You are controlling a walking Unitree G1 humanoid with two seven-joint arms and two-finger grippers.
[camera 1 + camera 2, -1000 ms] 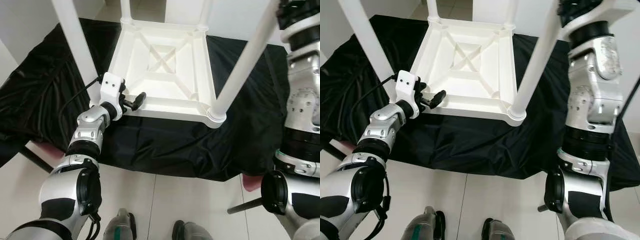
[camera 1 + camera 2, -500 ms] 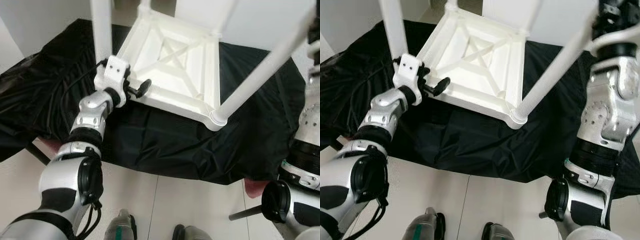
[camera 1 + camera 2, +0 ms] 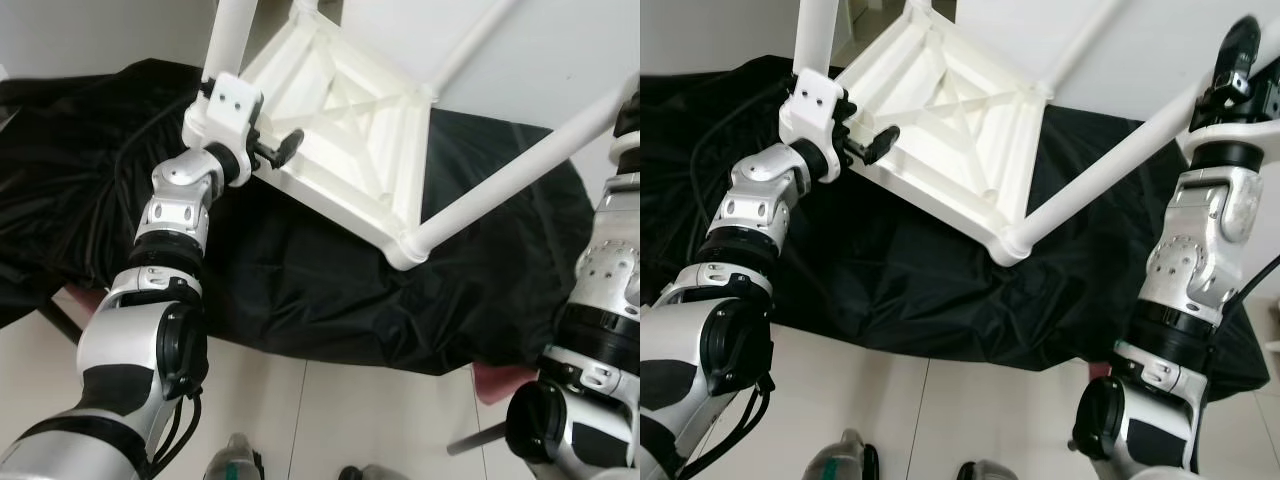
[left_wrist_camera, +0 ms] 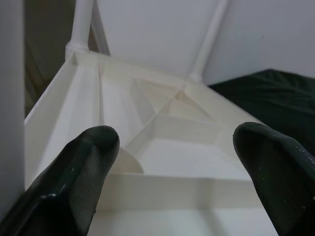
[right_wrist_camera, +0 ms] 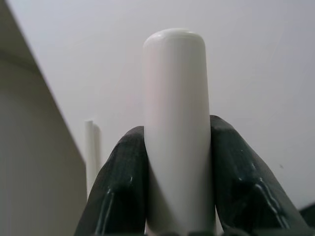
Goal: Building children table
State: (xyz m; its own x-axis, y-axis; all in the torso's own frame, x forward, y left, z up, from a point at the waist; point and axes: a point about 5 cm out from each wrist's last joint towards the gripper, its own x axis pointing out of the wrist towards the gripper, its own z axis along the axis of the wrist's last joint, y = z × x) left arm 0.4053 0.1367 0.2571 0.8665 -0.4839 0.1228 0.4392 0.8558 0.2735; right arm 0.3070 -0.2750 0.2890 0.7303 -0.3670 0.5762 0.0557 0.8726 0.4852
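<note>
Tilted further than a second ago, the white table (image 3: 350,150) is now lying at a steeper slant on the black cloth (image 3: 330,290), its near corner swung toward the robot and a little to the left, though the camera itself is shifting too. That cloth is spreading wide, glossy and creased, over the pale tiled floor (image 3: 330,420) beneath the table. Upside down, the table is showing a smooth moulded-plastic underside with a square frame and crossed stiffening ribs, and round tubular legs rising from its corners. One long leg (image 3: 1110,160) is running from the table's near corner up toward the robot's right, where the right gripper (image 5: 177,162) is clamping it: both dark, rubbery fingers are pressing flat against either side of the rounded white tube just below its domed end. At the table's left edge, the left gripper (image 3: 272,150) is reaching in over the rim beside another leg (image 3: 228,40), its two blunt black fingers (image 4: 83,167) spread apart and holding nothing, with the ribbed underside showing between them.
</note>
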